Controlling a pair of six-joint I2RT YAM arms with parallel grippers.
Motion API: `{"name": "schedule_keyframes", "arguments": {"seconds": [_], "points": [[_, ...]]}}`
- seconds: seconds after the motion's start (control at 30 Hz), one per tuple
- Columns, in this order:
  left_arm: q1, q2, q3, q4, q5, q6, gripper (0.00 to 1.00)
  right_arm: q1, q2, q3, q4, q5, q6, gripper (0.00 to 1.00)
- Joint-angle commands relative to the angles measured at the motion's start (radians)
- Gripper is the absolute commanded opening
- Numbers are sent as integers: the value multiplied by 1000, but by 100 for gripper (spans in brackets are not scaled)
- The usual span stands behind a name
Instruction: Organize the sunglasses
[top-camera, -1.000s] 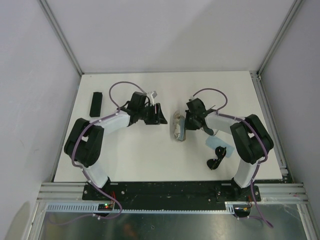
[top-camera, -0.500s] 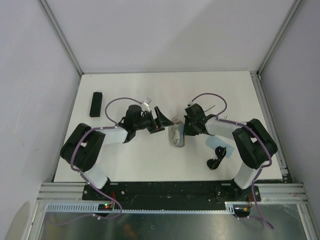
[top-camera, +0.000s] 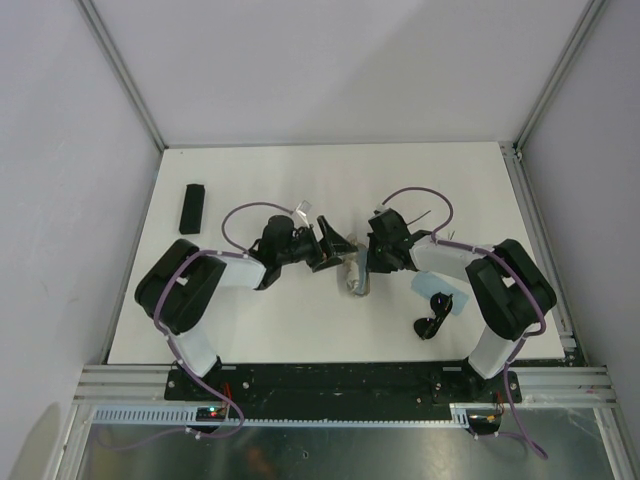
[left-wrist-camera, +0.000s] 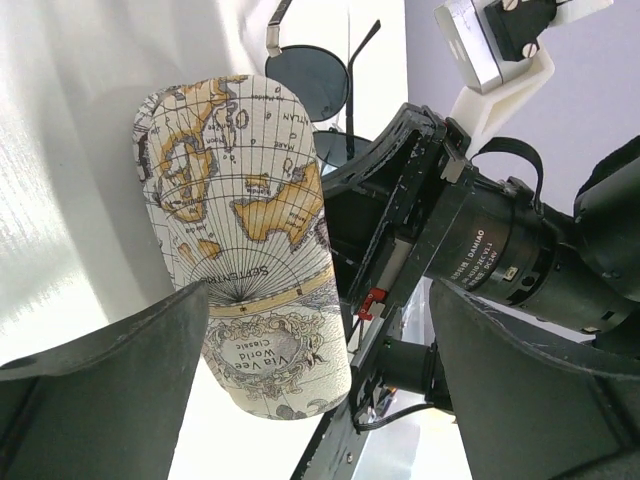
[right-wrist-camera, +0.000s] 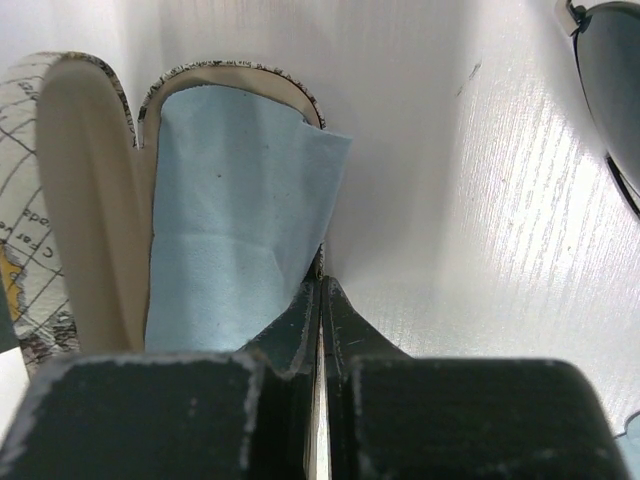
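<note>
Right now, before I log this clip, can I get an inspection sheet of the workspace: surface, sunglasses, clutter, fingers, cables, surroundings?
Surface: white table.
Job's things: wire-frame sunglasses lie by the right arm; no second pair seen.
Clutter: map-print case at centre, open, with a blue cloth inside; black oblong case far left; light-blue cloth beside the sunglasses.
Grippers: left gripper fingers open either side of the map-print case; right gripper fingers shut, seemingly pinching its rim.
Cables: purple cables loop over both arms.
Surroundings: grey walls, aluminium frame.
</note>
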Motion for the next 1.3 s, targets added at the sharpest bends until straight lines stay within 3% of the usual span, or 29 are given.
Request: {"name": "schedule_keyframes", "arguments": {"seconds": [0.0, 0.7, 1.0, 1.27], "points": [[-3, 1, -20, 42, -46, -20, 95, 8, -43, 8, 37, -3, 19, 0], [-11, 114, 38, 37, 0, -29, 80, -1, -47, 9, 36, -3, 6, 0], [-13, 120, 47, 37, 6, -22, 55, -1, -48, 8, 36, -4, 4, 0], [4, 83, 17, 37, 10, 4, 47, -22, -111, 10, 0, -8, -3, 21]]}}
